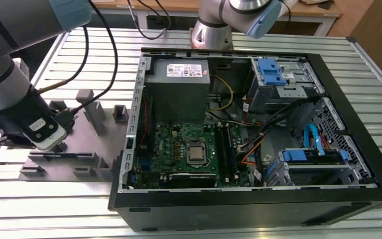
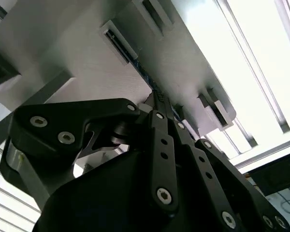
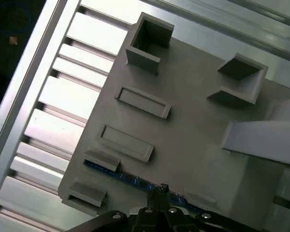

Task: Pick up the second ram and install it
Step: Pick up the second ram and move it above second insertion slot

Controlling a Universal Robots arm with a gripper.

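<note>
Far on the exterior view's left, arm is down over the grey plate (image 1: 77, 134) on the slatted table (image 1: 377, 89), claw (image 1: 53, 146) low at the plate's left side. Both wrist views show the claw (image 3: 162, 189) (image 2: 159, 102) with its fingertips pressed together on the top edge of the memory stick (image 3: 130, 180) (image 2: 147, 79), pinching it. Stick is dark with a bluish edge, standing on edge in a slot holder on the plate (image 3: 193, 140), not lifted clear. Other grey blocks on the plate, apart from the claw. Right of the plate, touching or just beside it: open computer case (image 1: 244, 209), green board (image 1: 177, 139) inside, long dark memory slots (image 1: 227, 149) right of the chip. Blue drive bracket (image 1: 270, 72) at far right back.
</note>
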